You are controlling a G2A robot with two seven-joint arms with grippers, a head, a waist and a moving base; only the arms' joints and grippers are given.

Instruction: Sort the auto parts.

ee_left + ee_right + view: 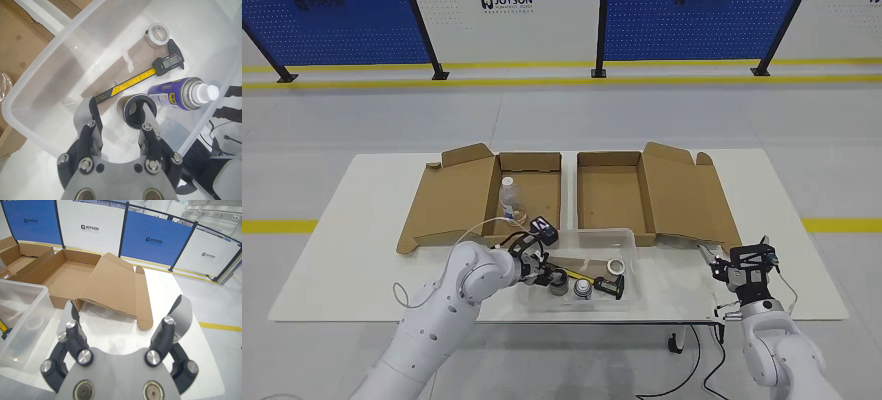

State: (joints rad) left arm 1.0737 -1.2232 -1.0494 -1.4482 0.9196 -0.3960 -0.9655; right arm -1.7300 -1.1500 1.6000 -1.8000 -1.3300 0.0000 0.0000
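Inside the clear bin (47, 62) sits the steel bearing (127, 106) — heavy, rigid and slick, I judge — with the left end effector (118, 106) half open, gripping nothing, one finger seemingly in the bore, so pinching its wall suits best.

At mid-frame, inside the clear plastic bin (47, 62), the left gripper (119, 107) is spread, one finger dipped into a black-lined metal sleeve (125, 113). Just beside it lie a yellow-and-black digital caliper (140, 75), a blue spray can (170, 94) and a silver metal ring (158, 37).
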